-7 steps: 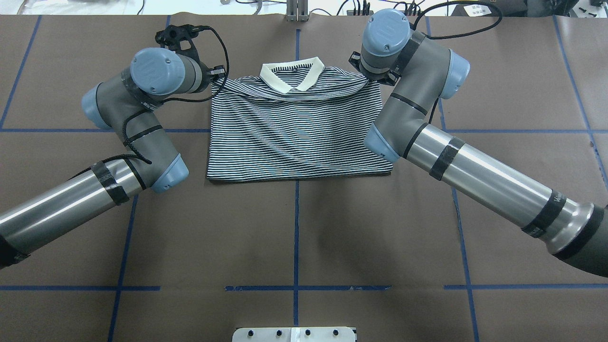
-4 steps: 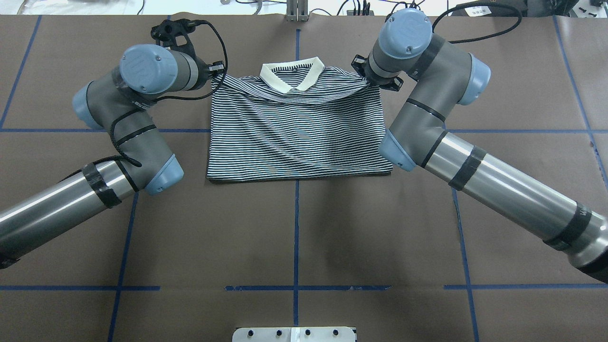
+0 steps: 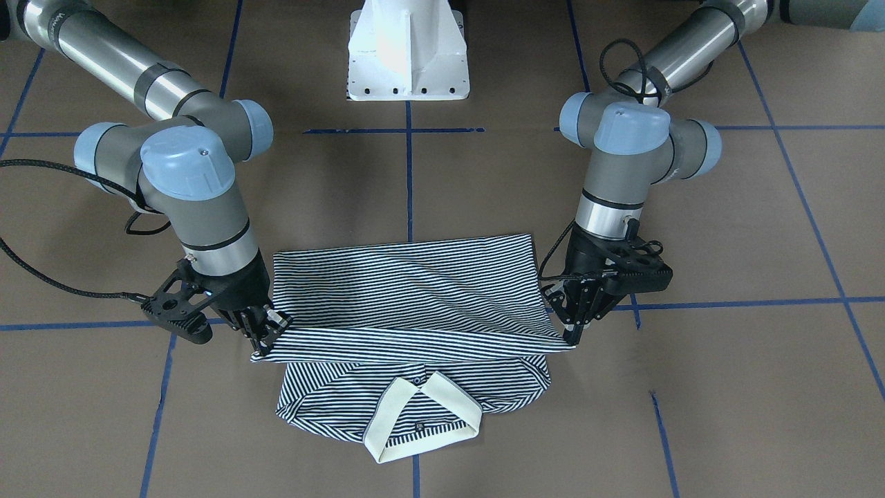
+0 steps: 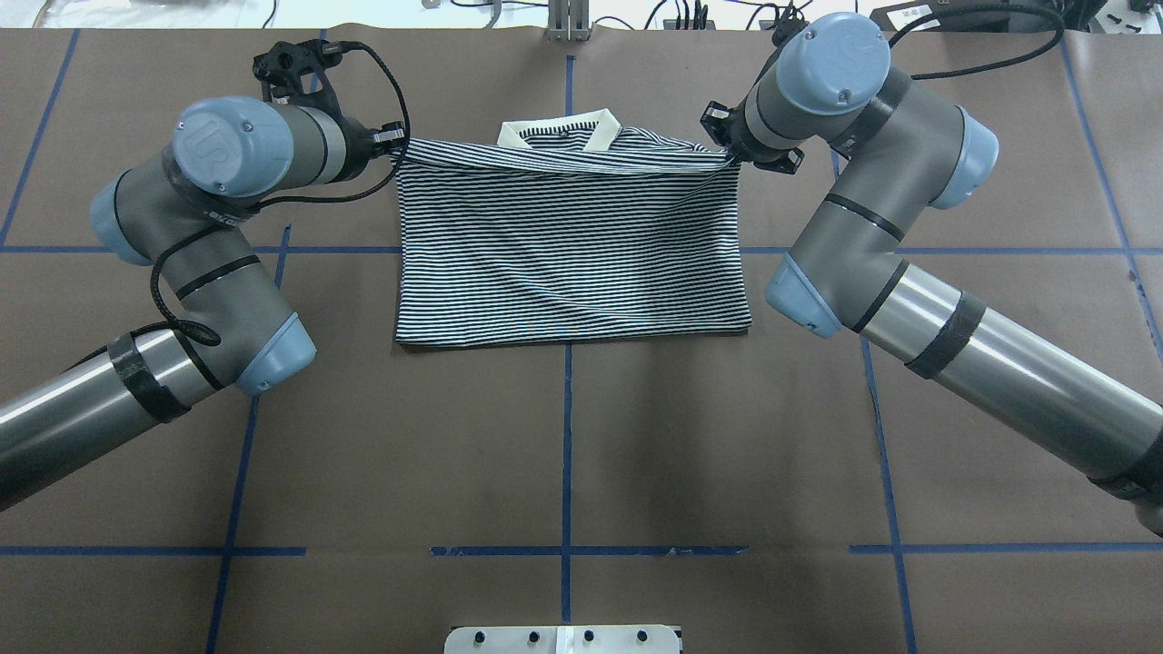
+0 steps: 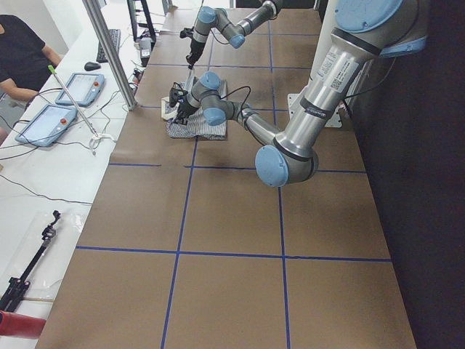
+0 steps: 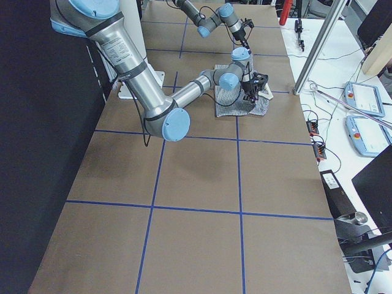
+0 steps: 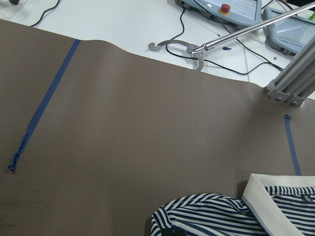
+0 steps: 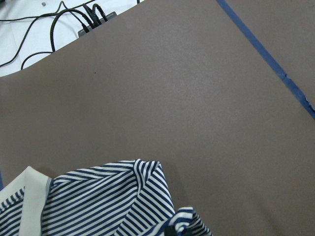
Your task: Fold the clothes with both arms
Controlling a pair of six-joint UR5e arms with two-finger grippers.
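Overhead exterior view: the striped polo shirt (image 4: pixel 568 245) lies on the brown tabletop (image 4: pixel 563 454) across the centre tape line in the far half, a fold nearest the robot and its cream collar (image 4: pixel 601 133) at the far end. The left arm (image 4: pixel 218 227) comes in from the left and the right arm (image 4: pixel 909 272) from the right, each reaching a far corner of the garment. The left hand (image 4: pixel 392 145) is pinched closed on the shirt's left corner, and the right hand (image 4: pixel 727 150) is pinched closed on the right corner. Between them a folded edge (image 4: pixel 563 162) of striped cloth runs taut and nearly straight, covering the lower part of the collar. In the front-facing view this edge is raised off the tabletop, with the shoulders and collar lying flat beneath and beyond it, and both hands' fingers meet on the fabric with no gap showing. Each wrist view shows a bunched striped corner at its lower border beside bare brown surface. Blue tape lines (image 4: pixel 565 436) divide the tabletop into squares, and the white pedestal base (image 3: pixel 408 48) stands at the robot's edge.
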